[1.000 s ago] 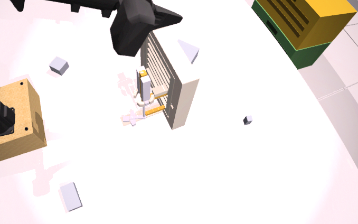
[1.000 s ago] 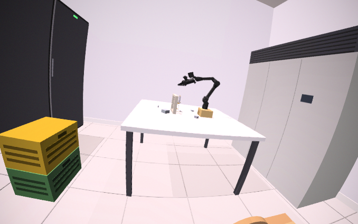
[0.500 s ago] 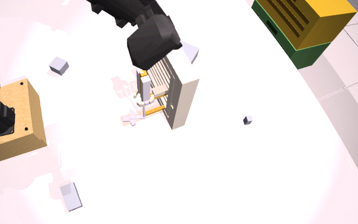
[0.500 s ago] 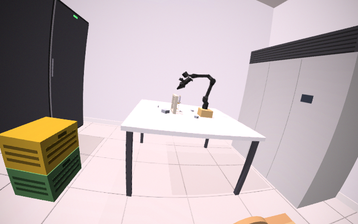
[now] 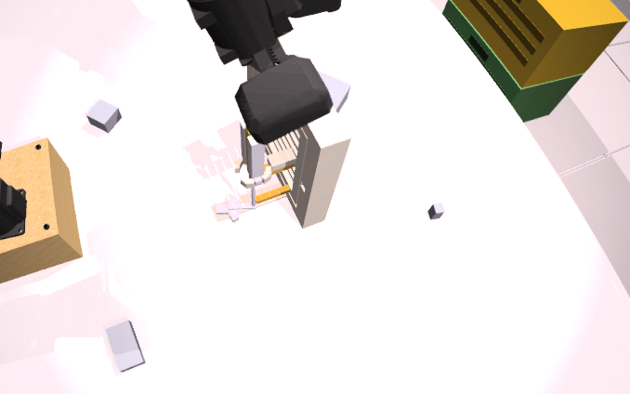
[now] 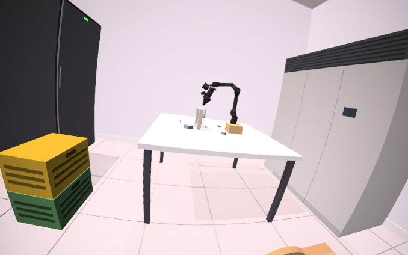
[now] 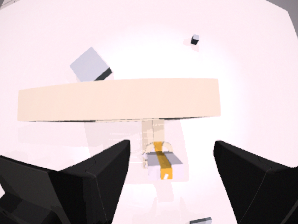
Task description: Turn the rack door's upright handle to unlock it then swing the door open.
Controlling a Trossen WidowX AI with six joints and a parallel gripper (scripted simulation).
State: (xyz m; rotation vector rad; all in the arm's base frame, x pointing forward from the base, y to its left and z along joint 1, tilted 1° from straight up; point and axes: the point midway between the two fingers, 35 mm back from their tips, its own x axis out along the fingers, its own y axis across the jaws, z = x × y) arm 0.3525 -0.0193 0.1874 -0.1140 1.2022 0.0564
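Partly open and holding nothing, the claw (image 6: 204, 104) (image 7: 173, 147) hovers above the rack door's upright handle (image 5: 255, 157) (image 6: 204, 113) (image 7: 165, 165), pointing down.

pale walls (image 6: 195, 54) | tiled floor (image 6: 241, 192) | dark cabinet (image 6: 79, 75), left (green light lit) | yellow crate (image 5: 590, 14) (image 6: 45, 147) atop green

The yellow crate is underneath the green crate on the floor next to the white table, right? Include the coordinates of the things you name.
Not quite: the yellow crate (image 5: 590, 14) (image 6: 54, 147) sits on top of the green crate (image 5: 548, 95) (image 6: 36, 207), as the exterior view shows. They are on the floor next to the white table (image 5: 372, 297) (image 6: 210, 141).
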